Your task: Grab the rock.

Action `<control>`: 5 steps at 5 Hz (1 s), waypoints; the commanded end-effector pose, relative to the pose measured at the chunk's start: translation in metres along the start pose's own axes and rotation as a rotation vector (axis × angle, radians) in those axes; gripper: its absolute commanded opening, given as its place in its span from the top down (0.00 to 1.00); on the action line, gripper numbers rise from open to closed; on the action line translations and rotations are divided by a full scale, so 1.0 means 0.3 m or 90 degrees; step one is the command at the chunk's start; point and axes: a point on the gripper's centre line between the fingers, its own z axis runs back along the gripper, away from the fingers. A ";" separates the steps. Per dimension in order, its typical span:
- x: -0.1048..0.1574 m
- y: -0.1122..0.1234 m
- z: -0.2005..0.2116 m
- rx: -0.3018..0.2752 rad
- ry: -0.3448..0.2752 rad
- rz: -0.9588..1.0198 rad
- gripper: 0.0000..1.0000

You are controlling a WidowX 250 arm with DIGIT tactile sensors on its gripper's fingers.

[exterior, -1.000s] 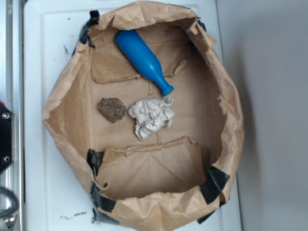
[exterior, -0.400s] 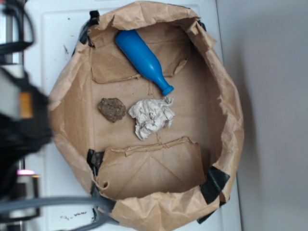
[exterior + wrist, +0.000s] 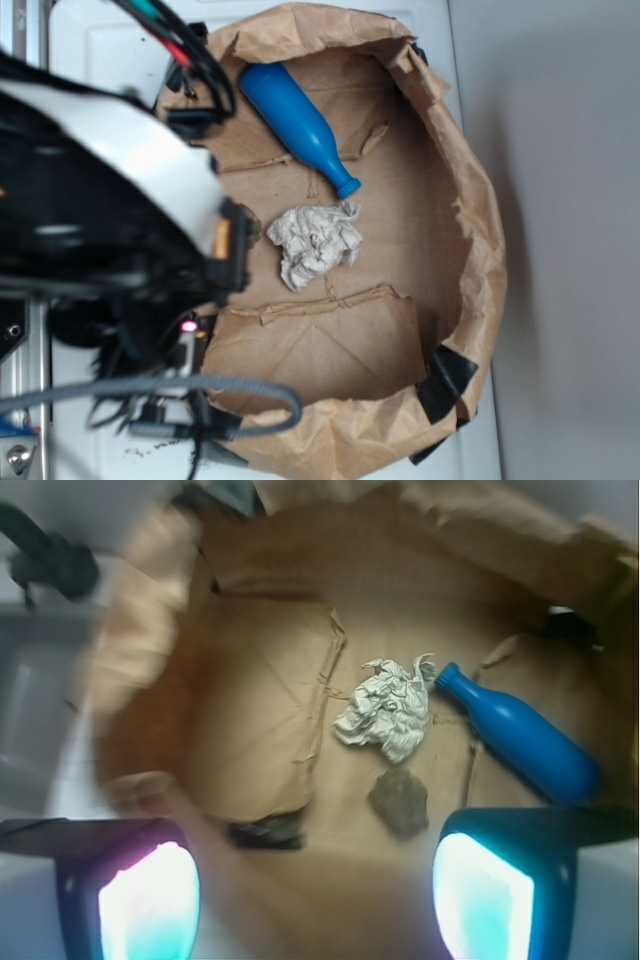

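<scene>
The rock (image 3: 399, 801) is a small dark speckled lump on the floor of the brown paper bag (image 3: 270, 720). It shows whole only in the wrist view, just below the crumpled white paper wad (image 3: 388, 712). In the exterior view my arm (image 3: 110, 220) covers most of it. My gripper (image 3: 315, 900) is open and empty, high above the bag's near edge, with the rock ahead of it and close to the right finger (image 3: 485, 900).
A blue plastic bottle (image 3: 297, 125) lies in the bag beyond the wad (image 3: 316, 242), also seen in the wrist view (image 3: 525, 742). The bag's crumpled walls (image 3: 480, 250) rise all round, held with black tape (image 3: 445, 385). The bag sits on a white tray (image 3: 110, 60).
My arm has swung in from the left edge and now hangs over the left side of the bag, hiding most of the rock in the exterior view. The rock, wad and bottle have not moved.
</scene>
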 end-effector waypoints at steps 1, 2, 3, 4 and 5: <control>0.082 0.137 -0.133 0.004 0.021 -0.008 0.00; 0.082 0.137 -0.133 0.004 0.021 -0.008 0.00; 0.082 0.137 -0.133 0.004 0.021 -0.008 0.00; 0.082 0.137 -0.133 0.004 0.021 -0.008 0.00; 0.102 0.174 -0.211 0.018 0.006 -0.010 0.00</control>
